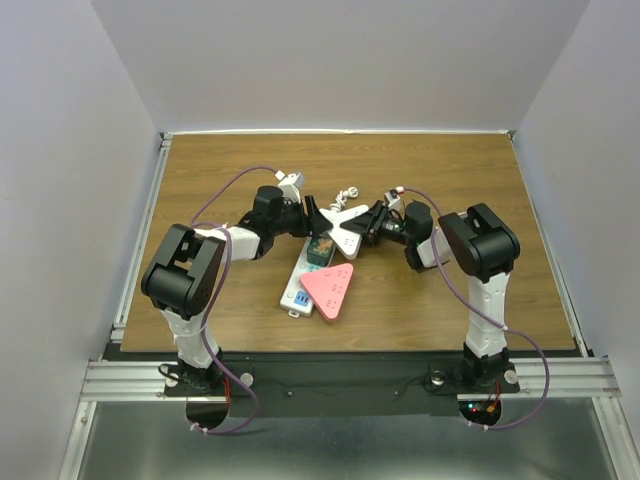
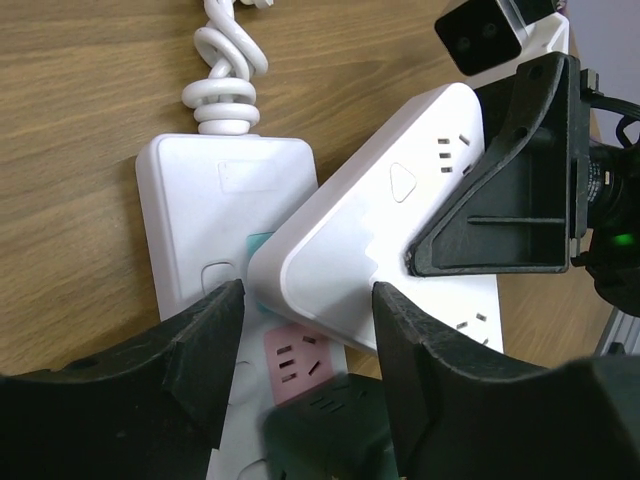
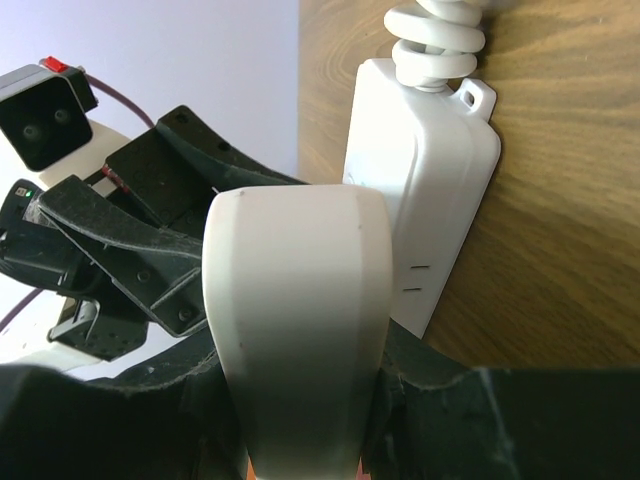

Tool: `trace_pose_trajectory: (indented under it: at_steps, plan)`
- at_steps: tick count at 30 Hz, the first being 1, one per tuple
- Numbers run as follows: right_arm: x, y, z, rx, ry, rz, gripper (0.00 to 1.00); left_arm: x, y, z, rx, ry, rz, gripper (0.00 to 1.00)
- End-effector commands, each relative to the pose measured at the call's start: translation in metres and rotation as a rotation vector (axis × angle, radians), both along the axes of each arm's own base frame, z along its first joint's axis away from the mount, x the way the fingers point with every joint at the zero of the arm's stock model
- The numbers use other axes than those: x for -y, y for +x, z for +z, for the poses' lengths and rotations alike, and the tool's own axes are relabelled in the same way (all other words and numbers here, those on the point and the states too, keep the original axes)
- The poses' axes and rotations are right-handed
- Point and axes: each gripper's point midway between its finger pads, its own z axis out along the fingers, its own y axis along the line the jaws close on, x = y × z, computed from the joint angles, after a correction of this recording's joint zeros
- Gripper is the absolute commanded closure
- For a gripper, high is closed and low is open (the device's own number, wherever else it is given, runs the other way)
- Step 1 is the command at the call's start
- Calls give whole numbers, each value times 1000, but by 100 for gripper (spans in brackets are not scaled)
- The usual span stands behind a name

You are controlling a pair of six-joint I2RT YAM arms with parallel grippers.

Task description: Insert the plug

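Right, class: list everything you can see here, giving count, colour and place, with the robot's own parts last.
table: one, brown wood, under everything
strip: one, white, flat on the table at mid-table
cord: one, white, coiled, at the strip's far end
adapter: one, white with sockets, lying aslant over the strip
green plug: one, dark green, on the strip
pink triangle: one, pink, over the strip's near end
left gripper: one, black, open, straddling the adapter's end
right gripper: one, black, shut on the adapter
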Motion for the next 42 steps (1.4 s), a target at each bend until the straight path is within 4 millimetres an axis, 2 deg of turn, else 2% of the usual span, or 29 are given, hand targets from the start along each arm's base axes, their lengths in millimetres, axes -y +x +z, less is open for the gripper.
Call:
trace_pose_trajectory:
  at_steps: [1, 7, 11, 15, 20, 21, 22, 23, 24, 26, 27, 31, 42]
  plan:
    - [21, 18, -47, -98, -134, -118, 99, -9, -12, -32, -66, 70, 2, 39]
    - [32, 24, -64, -137, -241, -143, 100, -13, -15, -44, -97, 99, 13, 42]
    - [34, 28, -66, -149, -255, -156, 100, -19, -16, -53, -119, 138, 30, 43]
    - [43, 35, -75, -166, -354, -180, 100, -25, -19, -65, -142, 199, 49, 43]
    - [49, 35, -78, -178, -409, -196, 98, -22, -22, -74, -144, 292, 53, 43]
    - [49, 35, -78, -177, -413, -195, 96, -19, -23, -73, -143, 299, 42, 43]
    - [50, 34, -79, -173, -420, -193, 86, -17, -23, -74, -137, 312, 42, 43]
    - [50, 34, -76, -164, -423, -193, 83, -17, -24, -75, -142, 317, 41, 43]
    - [51, 34, -75, -157, -431, -195, 72, -17, -25, -77, -145, 318, 41, 43]
    - [52, 34, -71, -142, -436, -197, 61, -18, -26, -79, -151, 320, 41, 43]
    - [53, 35, -68, -130, -439, -197, 52, -19, -26, -80, -153, 323, 42, 43]
    - [51, 37, -60, -107, -437, -190, 35, -19, -29, -85, -167, 325, 39, 44]
    - [55, 40, -45, -57, -461, -203, 26, -18, -32, -87, -174, 321, 35, 45]
